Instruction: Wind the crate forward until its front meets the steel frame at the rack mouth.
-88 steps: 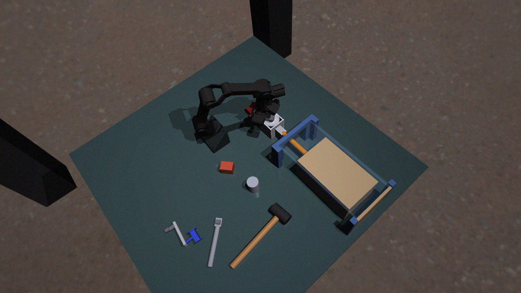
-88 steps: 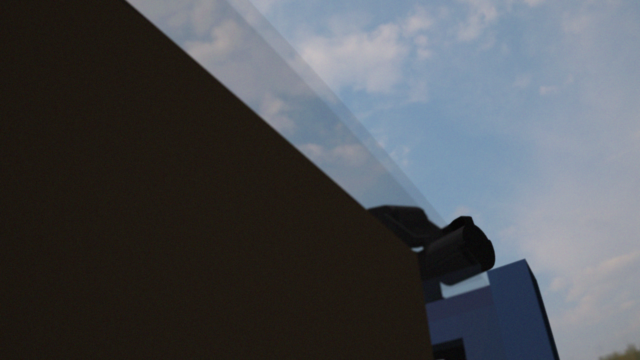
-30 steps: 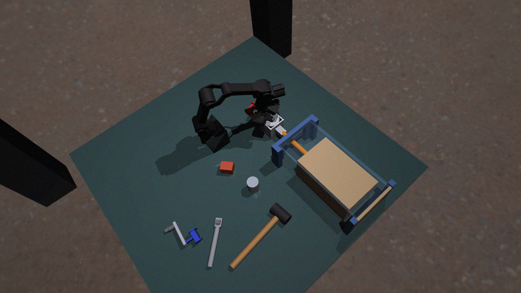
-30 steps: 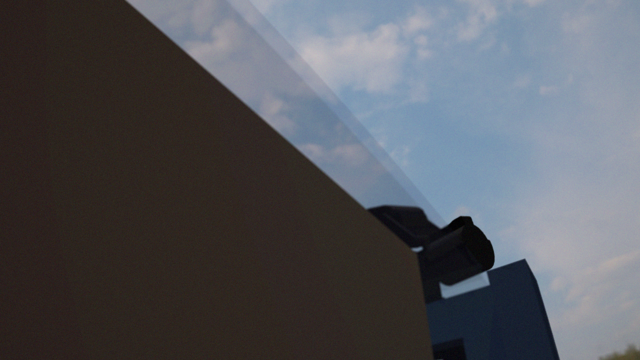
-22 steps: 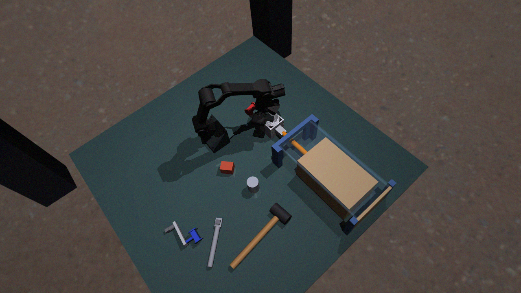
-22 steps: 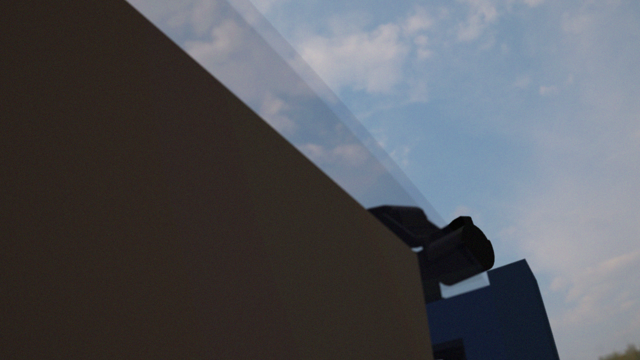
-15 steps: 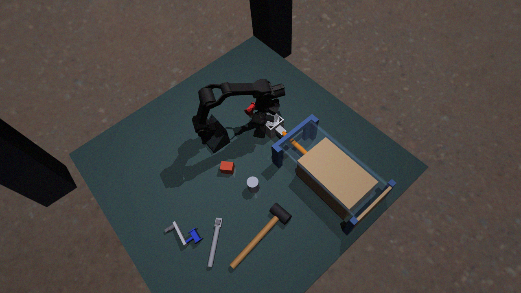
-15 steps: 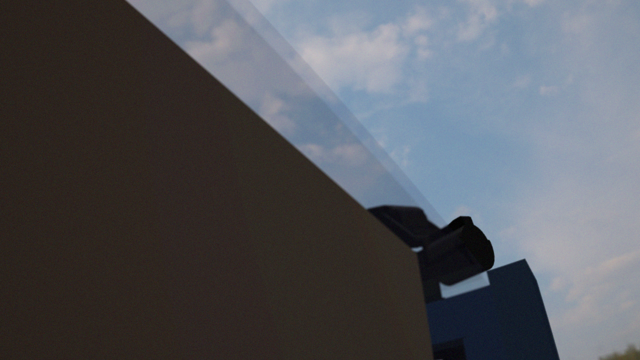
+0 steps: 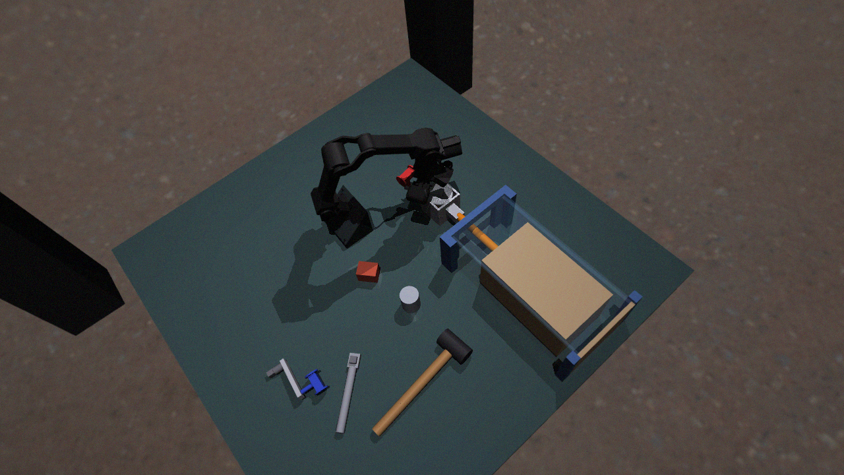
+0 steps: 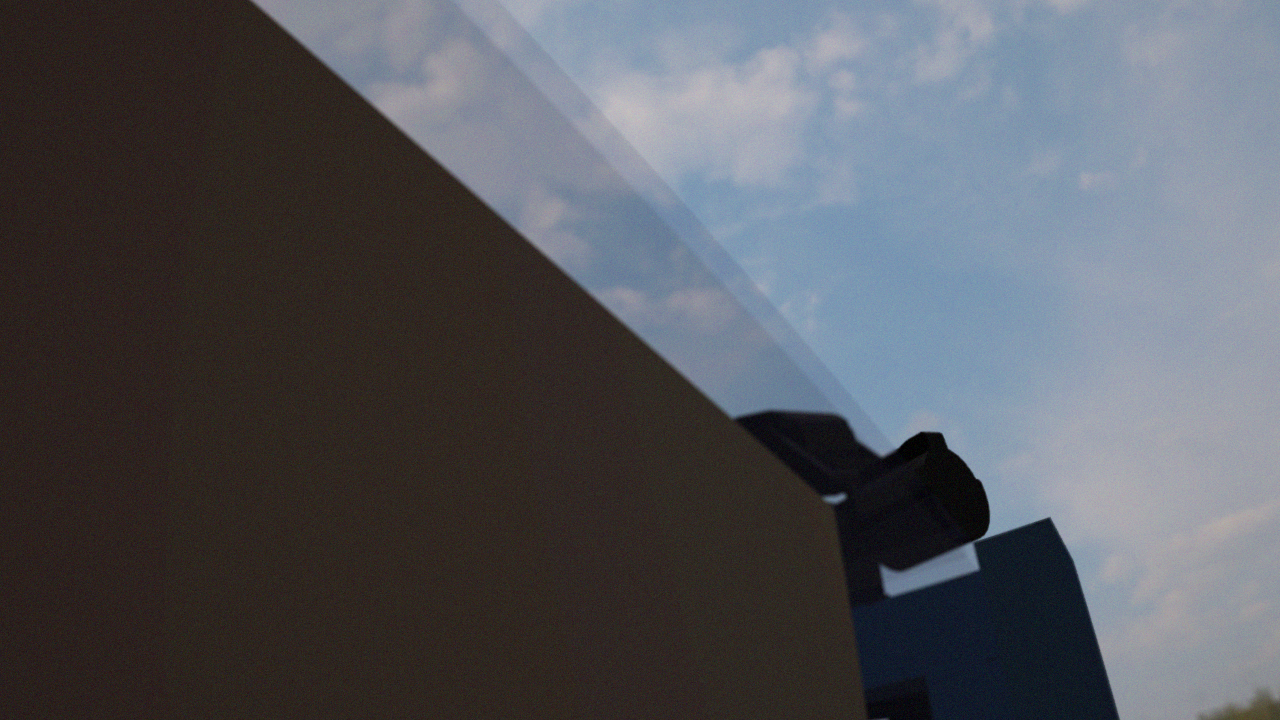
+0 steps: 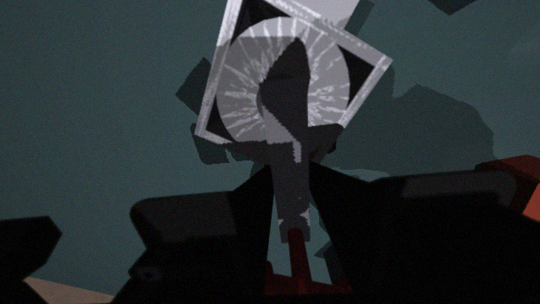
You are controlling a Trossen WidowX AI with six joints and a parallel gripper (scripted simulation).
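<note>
My gripper (image 9: 426,187) (image 11: 291,171) is shut on the grey arm of the red-knobbed winch handle (image 9: 405,175) (image 11: 291,190), low over the hand winch (image 9: 437,214) (image 11: 236,90). The handle's far end overlaps the winch's round top. Shadow and the arm hide whether its key is in the hole. The tan crate (image 9: 545,277) (image 10: 447,447) looks flat inside the clear-panelled cubby. The orange strap (image 9: 484,237) runs from its front through the blue steel frame (image 9: 479,215) (image 10: 1029,617) toward the winch. A gap shows between crate front and frame.
A red block (image 9: 366,271) and a grey cylinder (image 9: 409,298) stand mid-bench. A blue-knobbed crank (image 9: 290,378), a grey wrench (image 9: 347,398) and a mallet (image 9: 413,391) lie near the front. Blue posts (image 9: 572,359) and a wooden bar (image 9: 606,330) close the cubby's rear.
</note>
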